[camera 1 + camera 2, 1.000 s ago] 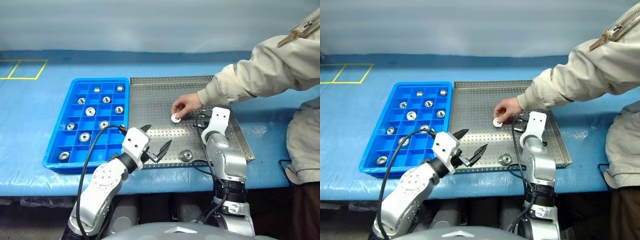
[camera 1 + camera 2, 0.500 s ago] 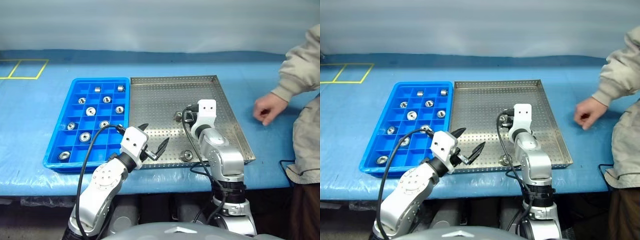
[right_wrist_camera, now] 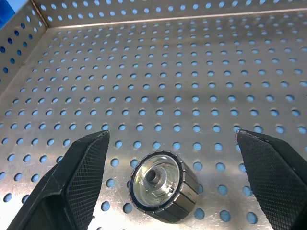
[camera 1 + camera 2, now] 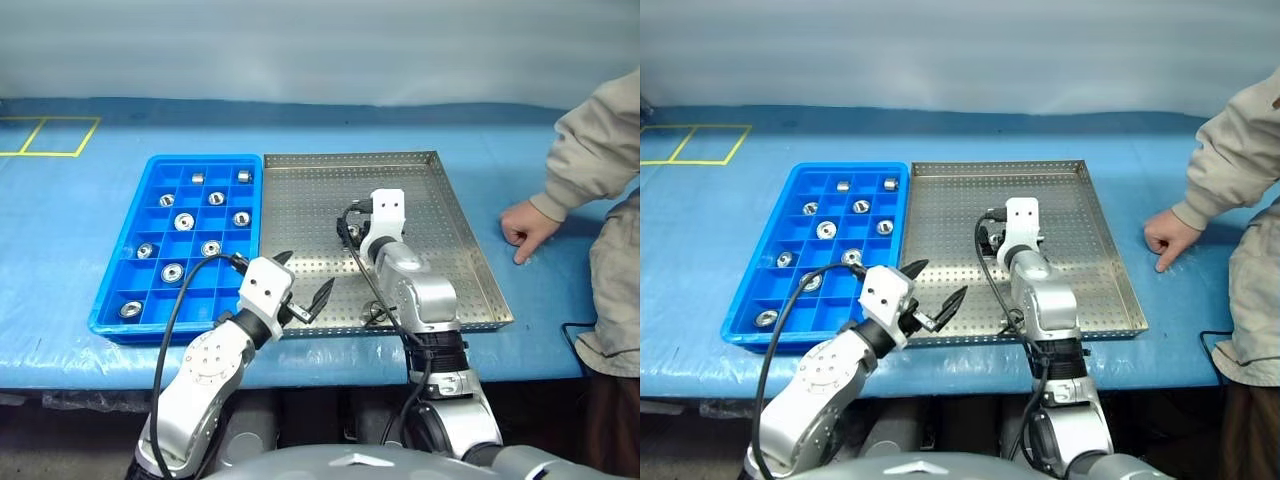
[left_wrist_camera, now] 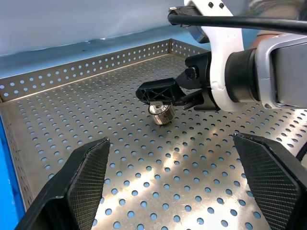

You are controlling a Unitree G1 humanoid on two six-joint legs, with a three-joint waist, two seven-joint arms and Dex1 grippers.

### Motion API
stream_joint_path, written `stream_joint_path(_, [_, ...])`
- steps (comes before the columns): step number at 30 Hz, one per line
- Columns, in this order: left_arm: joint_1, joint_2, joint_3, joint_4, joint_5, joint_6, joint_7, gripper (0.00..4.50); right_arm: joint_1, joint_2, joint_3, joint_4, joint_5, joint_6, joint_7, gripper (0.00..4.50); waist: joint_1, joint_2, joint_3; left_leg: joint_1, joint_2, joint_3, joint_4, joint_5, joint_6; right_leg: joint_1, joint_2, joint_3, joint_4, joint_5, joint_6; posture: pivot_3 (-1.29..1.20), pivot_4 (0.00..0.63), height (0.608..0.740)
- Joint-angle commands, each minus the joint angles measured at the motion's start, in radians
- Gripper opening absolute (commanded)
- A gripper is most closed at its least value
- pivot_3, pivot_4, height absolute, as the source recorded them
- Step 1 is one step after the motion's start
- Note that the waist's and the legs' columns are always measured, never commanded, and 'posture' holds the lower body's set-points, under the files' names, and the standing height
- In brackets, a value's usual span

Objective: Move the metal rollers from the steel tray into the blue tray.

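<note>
Right gripper (image 3: 165, 139), jaws apart, straddles a roller (image 3: 161, 185) mid-tray; closing off-centre could squirt it away; left gripper (image 4: 303, 285) gapes idle.

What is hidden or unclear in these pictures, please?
- Right pincer: in the head views the right arm covers its tips and most of the roller between them.
- Second roller at the steel tray's near rim: the right arm covers nearly all of it in the head views.
- Rollers in the blue tray: too small to tell their details.
- Person: cut off by the picture edge; the hand rests on the table.
</note>
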Motion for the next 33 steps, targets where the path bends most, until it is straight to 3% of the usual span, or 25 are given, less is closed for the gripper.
stream_joint_path(1, [0.005,-0.001,0.006,-0.051,0.006,-0.020,0.008,4.50,-0.013,0.003,0.028,0.035,-0.010,-0.053,0.009,4.48,0.000,0.000,0.000,0.000,0.000,0.000,0.000,0.000,0.000,0.000,0.000,0.000,0.000,0.000,0.000,0.23,0.150,0.740])
stream_joint_path(5, [0.008,0.003,0.008,-0.057,0.006,-0.019,0.013,4.50,-0.005,0.000,0.034,0.086,-0.021,-0.077,0.002,4.48,0.002,0.000,0.000,0.000,0.000,0.000,0.000,0.000,0.000,0.000,0.000,0.000,0.000,0.000,0.000,0.24,0.150,0.740])
stream_joint_path(6, [0.009,0.004,0.010,-0.058,0.006,-0.019,0.015,4.50,-0.002,0.000,0.035,0.090,-0.022,-0.081,0.003,4.30,0.003,0.000,0.000,0.000,0.000,0.000,0.000,0.000,0.000,0.000,0.000,0.000,0.000,0.000,0.000,0.24,0.150,0.740])
stream_joint_path(9, [0.015,0.006,0.012,-0.061,0.007,-0.018,0.022,4.50,0.007,-0.001,0.036,0.085,-0.026,-0.081,0.002,3.54,0.003,0.000,0.000,0.000,0.000,0.000,0.000,0.000,0.000,0.000,0.000,0.000,0.000,0.000,0.000,0.24,0.150,0.740])
stream_joint_path(14, [0.026,0.003,0.020,-0.069,0.001,-0.011,0.028,4.50,0.016,-0.001,0.040,0.073,-0.028,-0.076,0.004,1.91,0.003,0.000,0.000,0.000,0.000,0.000,-0.001,0.000,0.000,0.000,0.000,0.000,0.000,0.000,0.000,0.25,0.150,0.740])
stream_joint_path(25, [0.100,-0.064,0.087,-0.100,0.042,-0.029,0.153,4.50,-0.037,-0.026,0.136,-0.118,-0.008,0.023,0.103,1.87,0.011,0.000,0.001,0.000,0.000,0.000,-0.001,0.000,0.000,-0.001,0.000,0.000,-0.001,0.000,0.000,0.33,0.150,0.740])
stream_joint_path(33, [0.206,-0.108,0.152,-0.151,0.078,-0.066,0.231,4.50,-0.088,0.022,0.274,-0.236,0.035,0.113,0.195,1.87,0.062,-0.001,0.001,0.000,0.000,-0.003,-0.005,0.000,0.000,-0.001,-0.001,-0.003,-0.001,0.000,0.000,0.41,0.150,0.740])
